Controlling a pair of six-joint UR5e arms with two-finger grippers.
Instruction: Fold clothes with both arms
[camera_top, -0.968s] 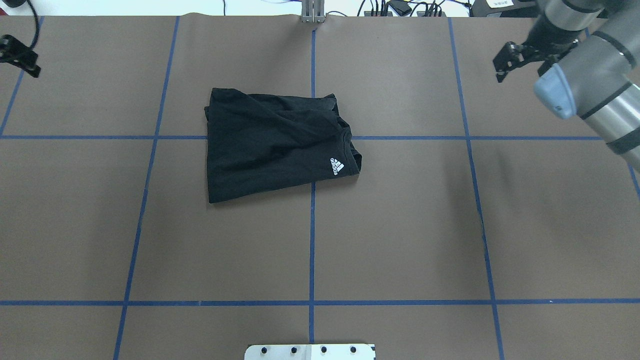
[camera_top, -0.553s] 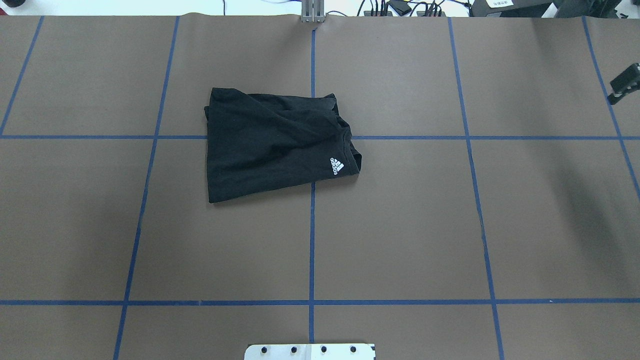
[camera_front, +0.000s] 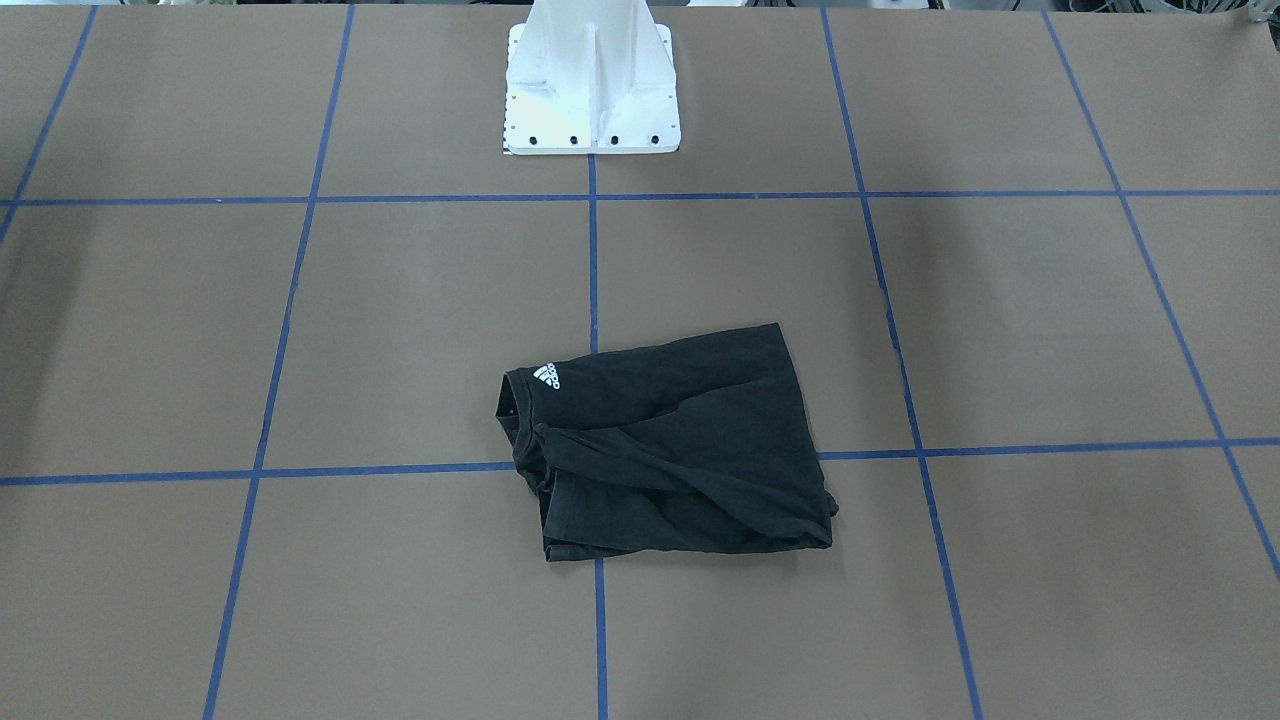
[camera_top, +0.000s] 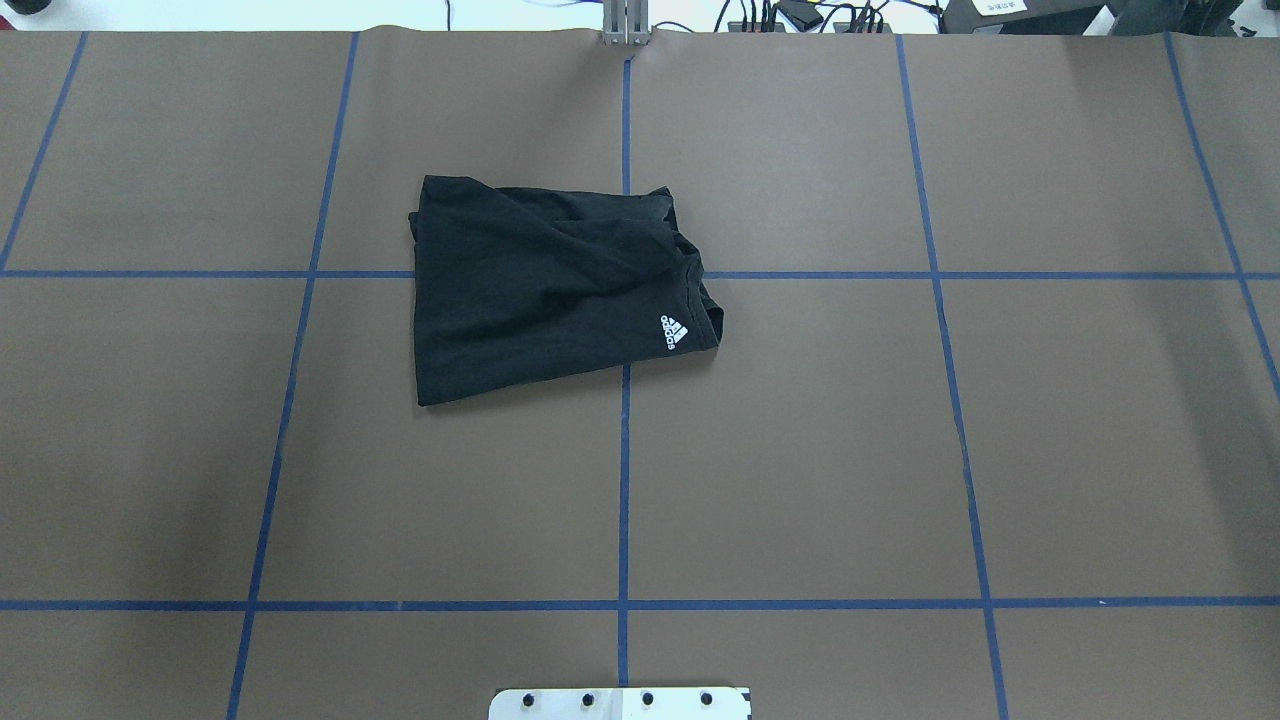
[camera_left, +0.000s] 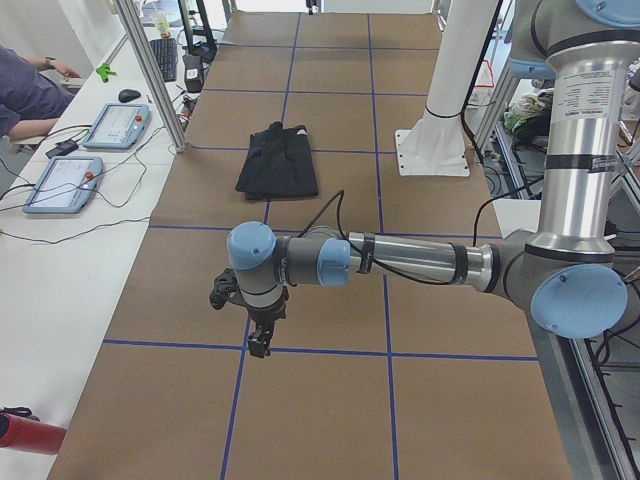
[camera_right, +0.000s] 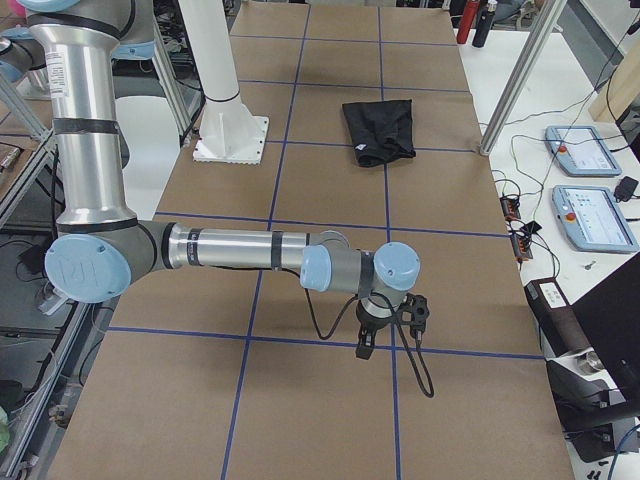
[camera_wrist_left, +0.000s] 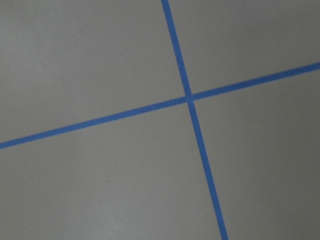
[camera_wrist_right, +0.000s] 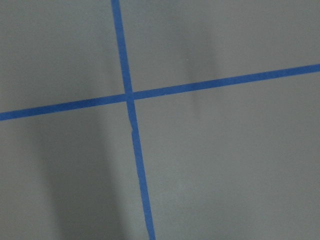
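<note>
This is a robotics lab. The wide table (camera_top: 800, 450) is covered in brown paper and marked into squares by a blue tape grid (camera_top: 624, 500). A white pedestal (camera_front: 592, 80) is bolted down at the top centre of the front-facing view. In the side views, the left arm (camera_left: 400, 262) and the right arm (camera_right: 230, 248), both industrial tubular arms, reach over the table.

Along the left edge of the left-side view, a white bench (camera_left: 30, 300) carries teach pendants (camera_left: 118, 125) with red stop buttons, a keyboard (camera_left: 165, 58), a mouse (camera_left: 129, 95) and loose cables. A person's sleeve (camera_left: 25, 95) rests at that bench. An aluminium frame post (camera_left: 150, 75) stands at the table's edge.
</note>
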